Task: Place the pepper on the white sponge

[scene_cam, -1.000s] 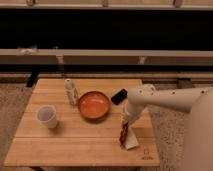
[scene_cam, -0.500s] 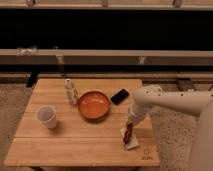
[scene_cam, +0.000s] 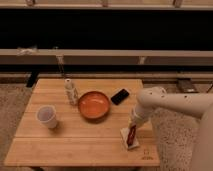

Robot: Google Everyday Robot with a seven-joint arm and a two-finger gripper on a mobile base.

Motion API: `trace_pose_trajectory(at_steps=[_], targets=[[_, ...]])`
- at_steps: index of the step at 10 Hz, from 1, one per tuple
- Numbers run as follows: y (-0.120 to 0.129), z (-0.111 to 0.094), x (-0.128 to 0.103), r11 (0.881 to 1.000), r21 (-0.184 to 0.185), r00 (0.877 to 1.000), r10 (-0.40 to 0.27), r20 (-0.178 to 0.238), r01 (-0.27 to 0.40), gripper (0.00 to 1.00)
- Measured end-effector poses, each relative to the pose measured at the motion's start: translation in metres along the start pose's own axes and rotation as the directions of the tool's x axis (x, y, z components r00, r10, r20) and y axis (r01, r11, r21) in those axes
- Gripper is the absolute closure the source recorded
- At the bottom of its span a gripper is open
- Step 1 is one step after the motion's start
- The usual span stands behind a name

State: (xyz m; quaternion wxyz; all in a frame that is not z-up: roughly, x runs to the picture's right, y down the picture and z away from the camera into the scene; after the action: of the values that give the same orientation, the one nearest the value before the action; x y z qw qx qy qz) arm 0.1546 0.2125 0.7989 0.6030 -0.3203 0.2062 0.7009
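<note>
The dark red pepper [scene_cam: 131, 135] is in my gripper, over the white sponge [scene_cam: 124, 133], near the front right corner of the wooden table [scene_cam: 75, 145]. My gripper [scene_cam: 134, 121] hangs at the end of the white arm that reaches in from the right. It is directly above the sponge, very close to it. I cannot tell whether the pepper touches the sponge.
An orange bowl [scene_cam: 94, 104] sits mid-table, with a black phone-like slab [scene_cam: 120, 96] behind it to the right. A small bottle [scene_cam: 70, 91] stands left of the bowl and a white paper cup [scene_cam: 47, 116] stands at the left. A dark railing runs behind the table.
The gripper and forearm have shifted slightly to the right. The sponge stays in place at the front right.
</note>
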Motion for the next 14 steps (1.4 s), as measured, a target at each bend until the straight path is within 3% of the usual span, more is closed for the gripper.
trace_pose_trajectory(at_steps=[3, 4, 5, 6, 14], targets=[[0.000, 0.001, 0.003, 1.000, -0.002, 1.000, -0.010, -0.015, 0.010, 0.73], [0.007, 0.001, 0.005, 1.000, -0.010, 0.999, -0.025, -0.021, 0.024, 0.51], [0.012, 0.001, 0.007, 0.999, -0.013, 0.999, -0.036, -0.024, 0.035, 0.37], [0.016, 0.002, 0.008, 0.999, -0.014, 0.999, -0.042, -0.026, 0.042, 0.32], [0.032, 0.012, 0.012, 0.997, -0.002, 0.996, -0.074, -0.050, 0.074, 0.30]])
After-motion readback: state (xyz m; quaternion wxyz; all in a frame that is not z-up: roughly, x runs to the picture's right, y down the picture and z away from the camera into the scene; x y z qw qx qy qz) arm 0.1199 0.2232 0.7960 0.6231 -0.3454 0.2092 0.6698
